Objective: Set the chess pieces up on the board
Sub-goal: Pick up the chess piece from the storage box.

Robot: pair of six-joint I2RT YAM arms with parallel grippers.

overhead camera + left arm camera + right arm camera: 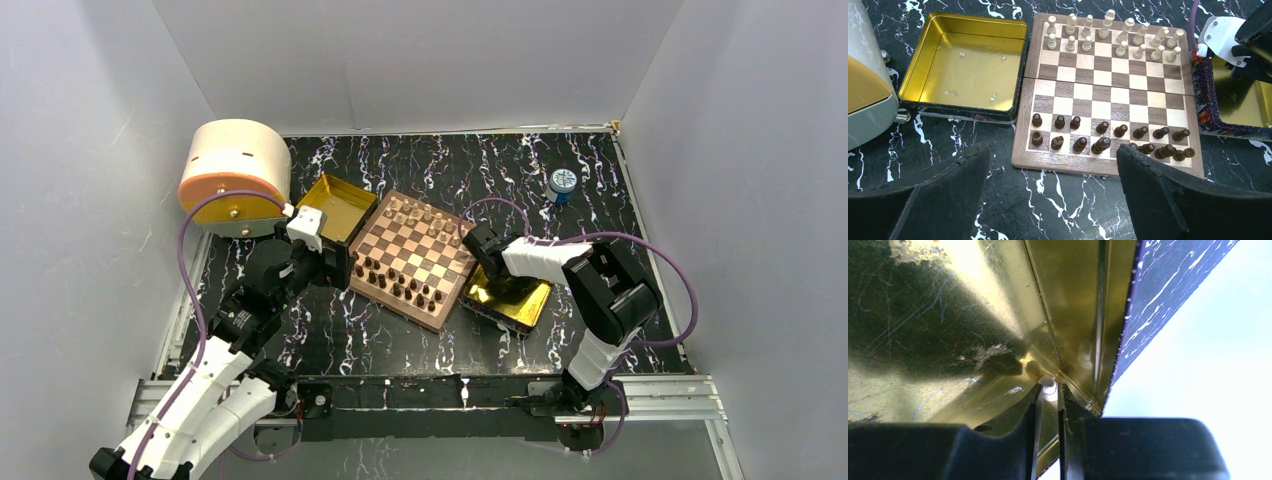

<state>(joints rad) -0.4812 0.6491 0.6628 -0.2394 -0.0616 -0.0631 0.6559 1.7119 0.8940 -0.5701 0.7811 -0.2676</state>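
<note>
The board (415,260) lies mid-table; it also fills the left wrist view (1108,95). Light tan pieces (1108,32) stand in its two far rows, dark brown pieces (1100,142) in its two near rows. My left gripper (1053,195) is open and empty, hovering over the table just before the board's near edge. My right gripper (1049,390) reaches into a corner of the gold tray (1068,300) right of the board. Its jaws are nearly together around a small light tan piece (1049,385) in that corner.
An empty gold tray (913,75) sits left of the board. A round cream and orange device (232,175) stands at the far left. A small blue and white jar (563,183) stands at the back right. White walls enclose the table.
</note>
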